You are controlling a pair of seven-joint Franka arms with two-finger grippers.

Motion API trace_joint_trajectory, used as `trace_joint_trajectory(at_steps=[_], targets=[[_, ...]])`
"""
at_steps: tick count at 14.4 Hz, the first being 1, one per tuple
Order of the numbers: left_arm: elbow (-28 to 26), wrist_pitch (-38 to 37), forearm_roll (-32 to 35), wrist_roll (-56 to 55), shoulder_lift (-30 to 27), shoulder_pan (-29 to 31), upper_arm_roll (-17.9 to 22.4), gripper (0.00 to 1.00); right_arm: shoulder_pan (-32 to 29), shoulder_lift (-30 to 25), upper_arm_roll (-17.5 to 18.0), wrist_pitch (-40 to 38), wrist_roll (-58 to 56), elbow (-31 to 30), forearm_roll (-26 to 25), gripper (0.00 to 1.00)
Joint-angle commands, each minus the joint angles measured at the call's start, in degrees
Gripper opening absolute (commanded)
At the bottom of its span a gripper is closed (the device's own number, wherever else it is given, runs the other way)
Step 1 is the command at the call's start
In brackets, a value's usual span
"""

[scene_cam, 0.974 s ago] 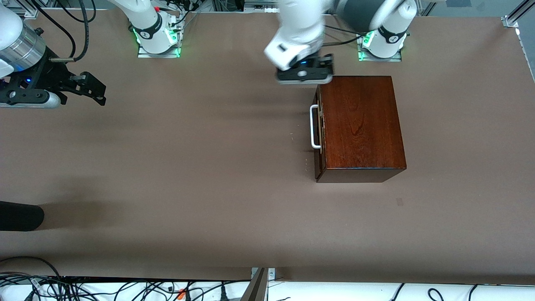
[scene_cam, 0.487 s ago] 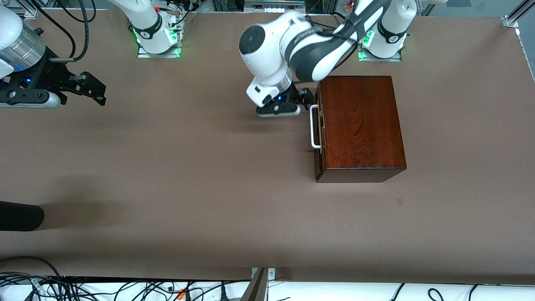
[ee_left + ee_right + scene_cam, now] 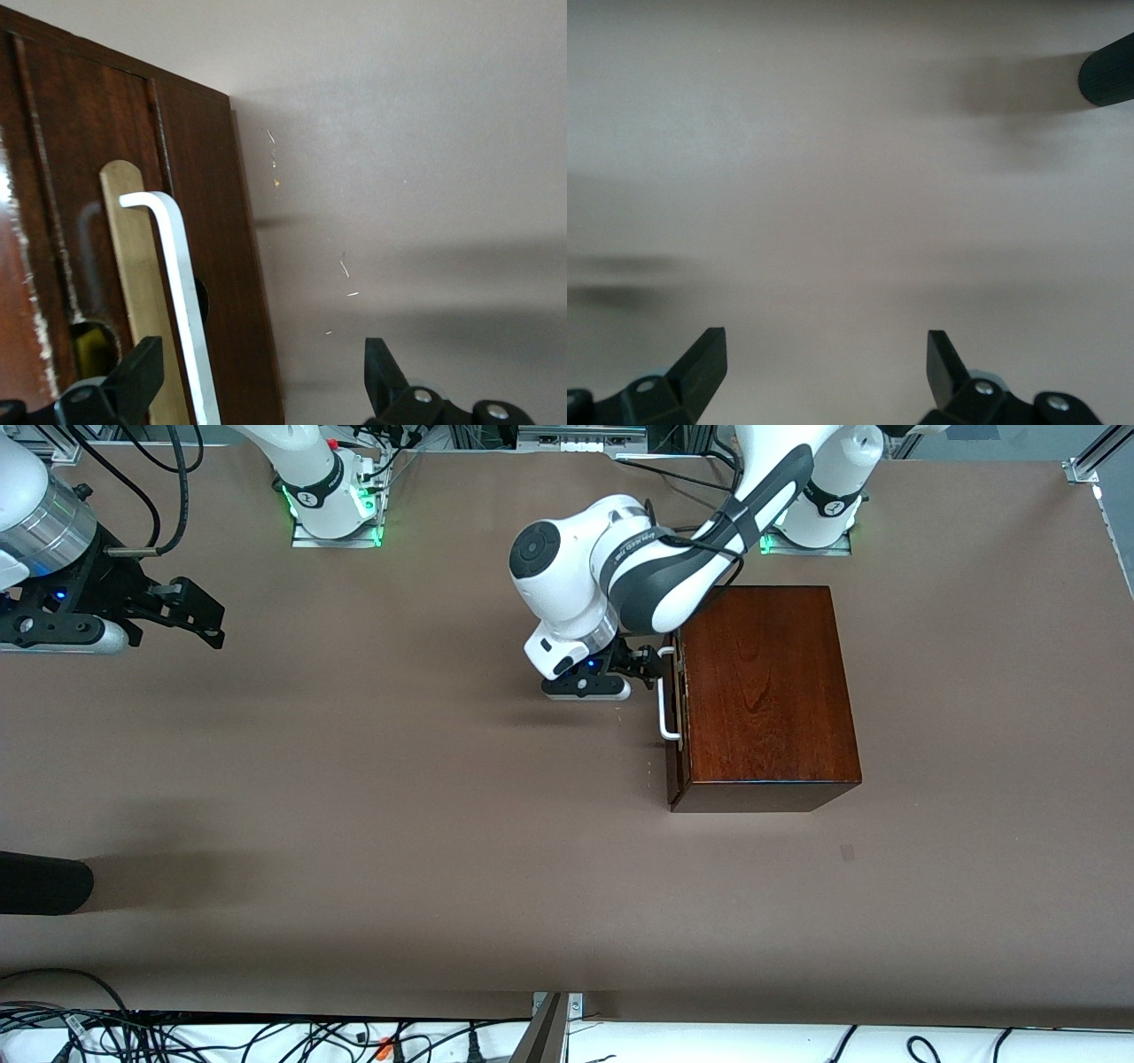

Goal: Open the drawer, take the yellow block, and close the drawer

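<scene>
While the drawer [image 3: 677, 708] was shut, the left gripper [image 3: 257, 381] stood at its white handle [image 3: 182, 292], fingers [image 3: 383, 372] apart, the bar between them; next they must clamp and pull; the right gripper [image 3: 824, 372] waited, fingers apart, over bare desk [image 3: 399, 779]; only the left wrist view showed the bar inside the gap; something yellow showed through the hole in the drawer's front.

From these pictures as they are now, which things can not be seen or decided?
- The yellow block: only a yellow patch, likely the block, shows through the hole in the drawer's front in the left wrist view; the drawer is closed.
- The handle: front view, its upper end is hidden by the left gripper; left wrist view, cut off by the picture's edge.
- The right gripper: open over bare table; front view, the picture's edge cuts off its arm.
</scene>
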Motion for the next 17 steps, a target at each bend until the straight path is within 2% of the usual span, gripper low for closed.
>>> trace_joint_trajectory(at_steps=[1, 8, 17], targets=[[-1.4, 0.2, 1.5, 3.0, -0.1, 1.1, -0.3, 1.0, -0.3, 0.3, 0.1, -0.6, 0.5, 1.1, 1.0, 1.0], [-7.4, 3.6, 3.1, 2.7, -2.1, 3.7, -0.4, 1.0, -0.3, 0.3, 0.1, -0.6, 0.5, 1.1, 1.0, 1.0], [-8.5, 5.8, 3.1, -1.7, -1.3, 3.7, -0.3, 1.0, -0.3, 0.3, 0.1, -0.6, 0.5, 1.1, 1.0, 1.0]])
